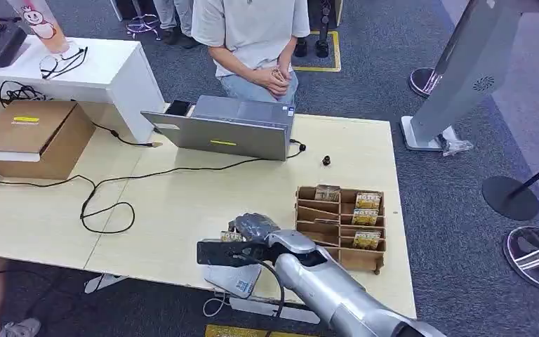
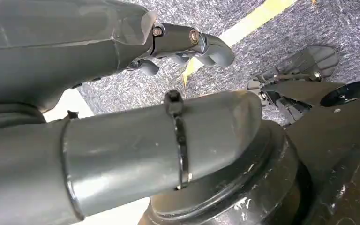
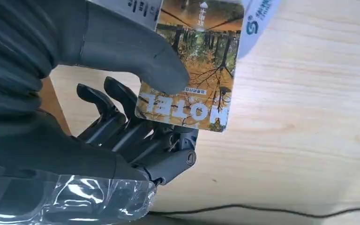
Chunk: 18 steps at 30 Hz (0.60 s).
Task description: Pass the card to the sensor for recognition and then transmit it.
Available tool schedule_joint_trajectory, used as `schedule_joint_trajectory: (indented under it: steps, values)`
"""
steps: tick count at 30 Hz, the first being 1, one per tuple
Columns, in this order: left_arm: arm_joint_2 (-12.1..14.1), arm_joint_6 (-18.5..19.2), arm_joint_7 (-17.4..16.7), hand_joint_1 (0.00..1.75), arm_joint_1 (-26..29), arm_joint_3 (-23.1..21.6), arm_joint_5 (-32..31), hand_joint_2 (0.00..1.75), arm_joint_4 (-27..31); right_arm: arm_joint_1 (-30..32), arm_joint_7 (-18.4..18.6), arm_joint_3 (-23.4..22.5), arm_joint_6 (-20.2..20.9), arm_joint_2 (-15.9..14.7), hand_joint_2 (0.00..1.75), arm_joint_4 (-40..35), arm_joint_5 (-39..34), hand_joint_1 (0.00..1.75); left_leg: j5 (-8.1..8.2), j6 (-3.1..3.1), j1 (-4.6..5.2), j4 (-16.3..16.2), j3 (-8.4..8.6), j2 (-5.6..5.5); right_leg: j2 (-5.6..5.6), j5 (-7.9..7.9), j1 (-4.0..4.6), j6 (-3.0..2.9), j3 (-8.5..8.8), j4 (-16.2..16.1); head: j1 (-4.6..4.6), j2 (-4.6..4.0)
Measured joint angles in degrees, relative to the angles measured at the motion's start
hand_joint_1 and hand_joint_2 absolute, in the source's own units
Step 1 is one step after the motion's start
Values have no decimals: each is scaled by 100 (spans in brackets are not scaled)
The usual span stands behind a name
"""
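Laptop (image 1: pixel 228 130), card rack (image 1: pixel 340 225) flank right hand (image 1: pixel 253 228).

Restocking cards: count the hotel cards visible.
4: one pinched in the right hand (card); three in the wooden rack at. Others may be hidden.

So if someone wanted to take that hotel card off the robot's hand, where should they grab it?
Probably by the free end. The right hand pinches the card near one corner, thumb on the printed face and the other fingers behind it. The rest of the card sticks out bare above the table. Coming from the side away from the thumb, pinch that flat free edge, front and back.
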State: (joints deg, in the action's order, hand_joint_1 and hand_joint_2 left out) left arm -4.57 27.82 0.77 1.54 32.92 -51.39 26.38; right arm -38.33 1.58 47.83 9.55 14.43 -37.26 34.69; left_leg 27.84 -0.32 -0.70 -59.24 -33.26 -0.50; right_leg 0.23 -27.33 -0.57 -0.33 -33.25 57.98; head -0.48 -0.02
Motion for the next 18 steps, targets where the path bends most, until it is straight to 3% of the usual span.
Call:
schedule_joint_trajectory:
  steps: [18]
  values:
    - [37, -127, 109, 0, 54, -59, 98, 0, 17, 497, -573, -711, -455, -466, 175, -1583, -494, 175, 0, 0, 0, 0, 0, -1, 0, 0, 0, 0, 0, 0, 0, 0]
